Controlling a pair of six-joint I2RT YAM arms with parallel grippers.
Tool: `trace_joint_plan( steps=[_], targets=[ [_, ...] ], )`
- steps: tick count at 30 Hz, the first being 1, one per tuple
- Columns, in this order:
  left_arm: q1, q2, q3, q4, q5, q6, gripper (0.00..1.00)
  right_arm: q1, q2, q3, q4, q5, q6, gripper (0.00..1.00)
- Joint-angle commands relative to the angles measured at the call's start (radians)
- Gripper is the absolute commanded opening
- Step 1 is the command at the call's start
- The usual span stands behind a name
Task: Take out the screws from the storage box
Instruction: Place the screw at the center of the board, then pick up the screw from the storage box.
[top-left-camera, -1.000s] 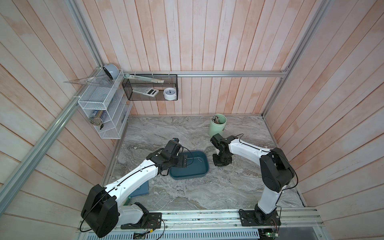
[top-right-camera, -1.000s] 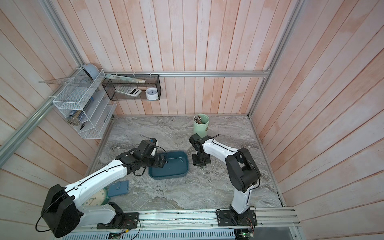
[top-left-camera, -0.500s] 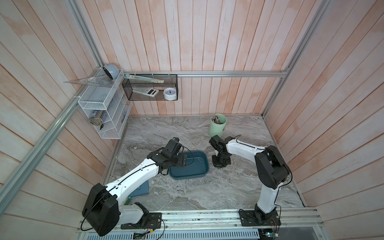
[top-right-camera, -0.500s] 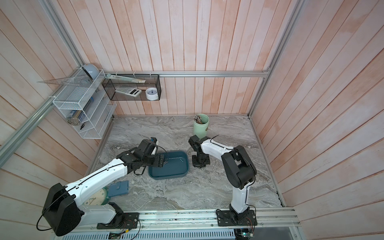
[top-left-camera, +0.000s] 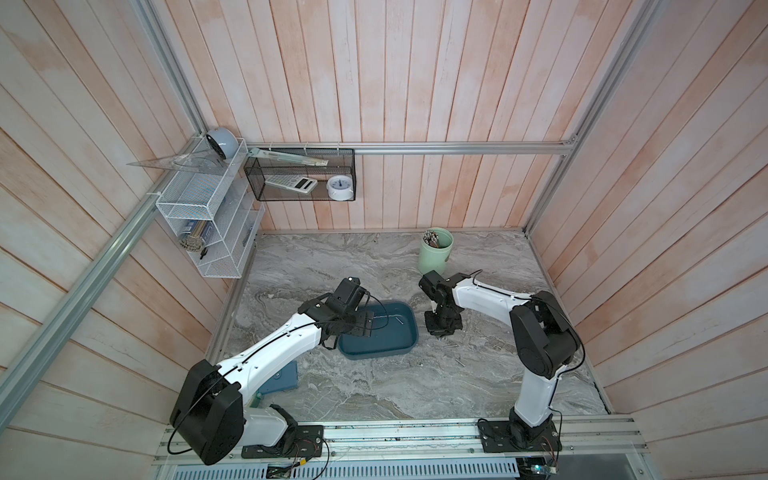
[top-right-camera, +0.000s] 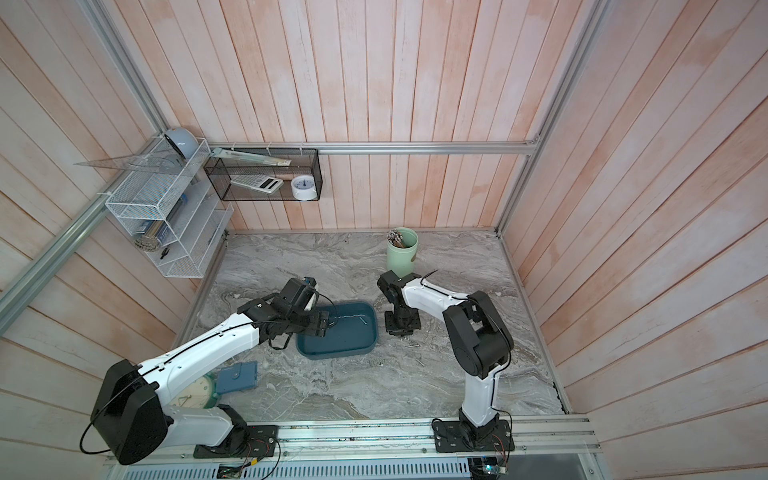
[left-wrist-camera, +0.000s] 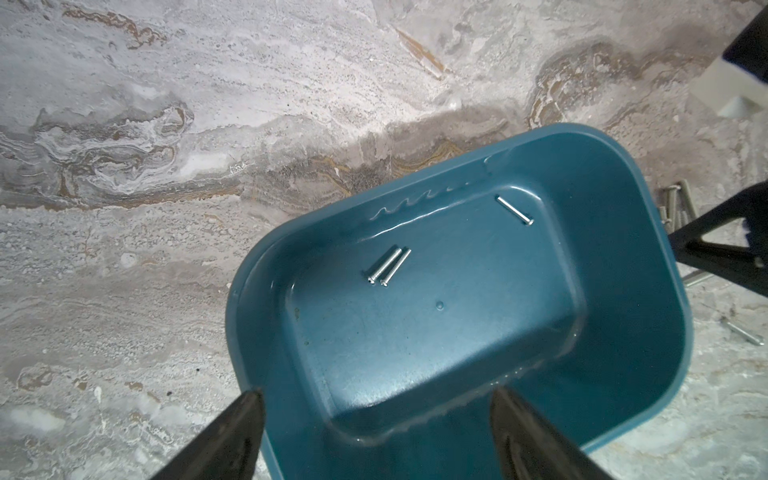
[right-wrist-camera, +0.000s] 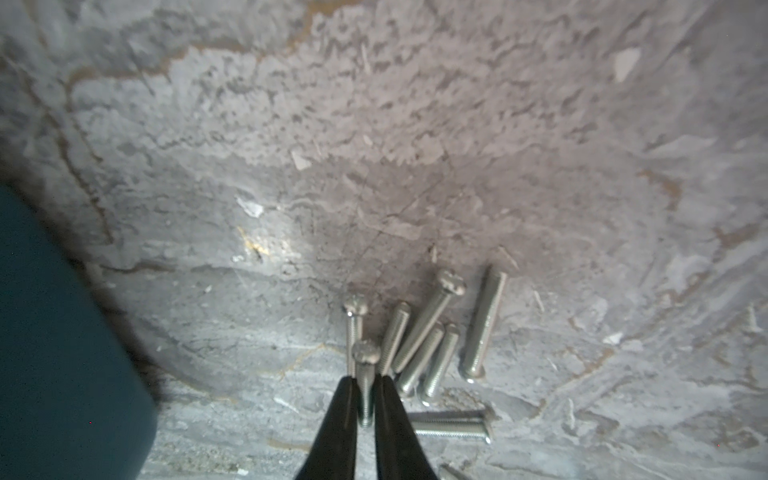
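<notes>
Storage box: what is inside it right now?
Three screws lie on the storage box floor in the left wrist view: two side by side, one apart near a corner. Fingers of the open left gripper and the frame edge hide the end beneath it.

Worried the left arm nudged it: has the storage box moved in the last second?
No. In both top views the storage box keeps its spot and angle relative to the green cup.

Three screws (left-wrist-camera: 388, 268) in storage box (left-wrist-camera: 615, 270); rest — on table (right-wrist-camera: 374, 124) beside.
</notes>
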Motion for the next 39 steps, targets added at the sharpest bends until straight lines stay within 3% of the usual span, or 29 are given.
trace_joint_plan(
  steps=[1,13,21,30,39],
  targets=[
    [-0.002,-0.006,0.018,-0.01,-0.012,0.005,0.9,0.001,-0.04,0.021,-0.042,0.021,-0.003,0.19],
    [-0.002,-0.017,0.017,-0.01,-0.032,0.012,0.9,0.004,-0.167,0.04,-0.052,0.014,0.004,0.24],
    [-0.003,-0.062,0.003,0.015,-0.074,0.016,0.9,0.085,-0.318,0.041,0.104,-0.01,-0.005,0.43],
    [-0.003,-0.179,-0.061,0.104,-0.15,0.033,0.9,0.243,-0.031,0.343,-0.052,0.066,-0.084,0.46],
    [-0.003,-0.188,-0.072,0.108,-0.156,0.042,0.91,0.25,0.237,0.544,-0.204,0.098,-0.102,0.36]
  ],
)
